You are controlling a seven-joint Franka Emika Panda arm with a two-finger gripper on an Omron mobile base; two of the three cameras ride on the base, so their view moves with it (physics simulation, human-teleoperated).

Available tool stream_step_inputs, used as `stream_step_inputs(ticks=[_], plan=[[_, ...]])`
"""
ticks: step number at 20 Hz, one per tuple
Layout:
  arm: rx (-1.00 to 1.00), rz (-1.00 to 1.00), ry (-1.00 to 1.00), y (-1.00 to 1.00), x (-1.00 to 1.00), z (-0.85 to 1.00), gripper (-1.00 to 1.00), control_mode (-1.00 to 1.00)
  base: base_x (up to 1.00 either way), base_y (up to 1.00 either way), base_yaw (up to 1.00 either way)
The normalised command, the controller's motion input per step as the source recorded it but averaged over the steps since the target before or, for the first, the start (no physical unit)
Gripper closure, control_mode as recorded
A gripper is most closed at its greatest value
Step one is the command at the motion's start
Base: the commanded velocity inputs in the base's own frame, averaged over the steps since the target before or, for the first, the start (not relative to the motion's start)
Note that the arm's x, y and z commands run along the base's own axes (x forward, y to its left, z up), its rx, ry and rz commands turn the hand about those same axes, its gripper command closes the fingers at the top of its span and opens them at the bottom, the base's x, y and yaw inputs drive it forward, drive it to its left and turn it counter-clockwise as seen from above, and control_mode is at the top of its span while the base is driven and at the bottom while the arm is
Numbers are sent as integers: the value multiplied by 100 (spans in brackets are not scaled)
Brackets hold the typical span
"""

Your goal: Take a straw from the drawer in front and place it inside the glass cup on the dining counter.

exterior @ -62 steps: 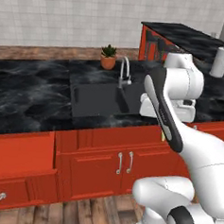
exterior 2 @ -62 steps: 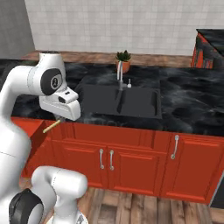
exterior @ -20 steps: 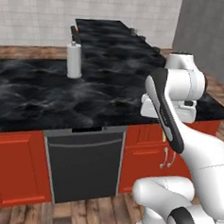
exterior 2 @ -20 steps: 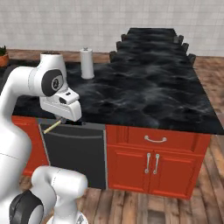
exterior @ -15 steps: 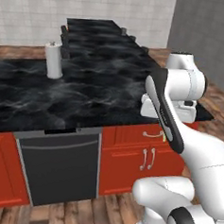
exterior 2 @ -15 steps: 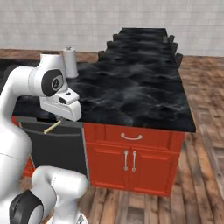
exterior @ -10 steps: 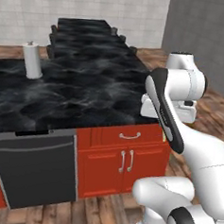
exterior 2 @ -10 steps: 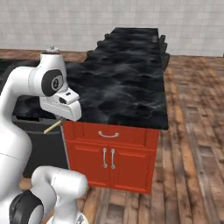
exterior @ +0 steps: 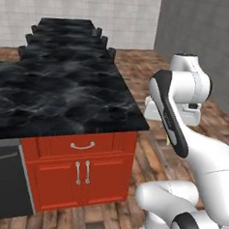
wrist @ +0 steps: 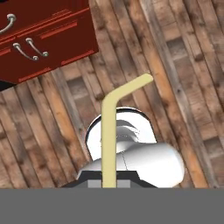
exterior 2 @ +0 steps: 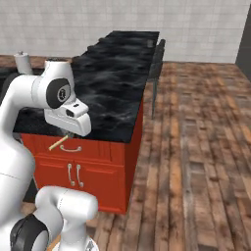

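The straw (wrist: 109, 131) is carried clamped between the closed jaws of the gripper (exterior 2: 69, 133): in the hand view it rises from the finger tips with its bent tip angled off over the wooden floor (wrist: 183, 65), and in the right base view it juts out below the hand, in front of the red cabinet (exterior 2: 83, 169). Compared with the frames of a second ago, the whole scene has swung across both base views, which is read as the base driving and turning rather than the furniture moving. The paper towel roll (exterior 2: 22, 61) that stood near the middle is now at the far left edge of the right base view, the dark dishwasher panel (exterior: 5, 181) has slid to the lower left corner of the left base view, and the end of the dining counter (exterior: 65, 91) with its red end panel is now in front. The arm's pose relative to the base is unchanged. The pick-up is judged complete and the transport leg under way. A small object stands at the counter's far end in the right base view, too small to be identified as the glass cup.
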Motion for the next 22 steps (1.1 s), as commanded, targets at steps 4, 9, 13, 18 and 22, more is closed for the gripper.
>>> stream_step_inputs(ticks=[4,9,13,18,22], plan=[[0,0,0,0,0,0,100,100,61,-100,0],[0,0,0,0,0,0,100,100,79,-100,0],[0,0,0,0,0,0,100,100,85,-100,0],[0,0,0,0,0,0,100,100,94,-100,0],[0,0,0,0,0,0,100,100,100,-100,0]])
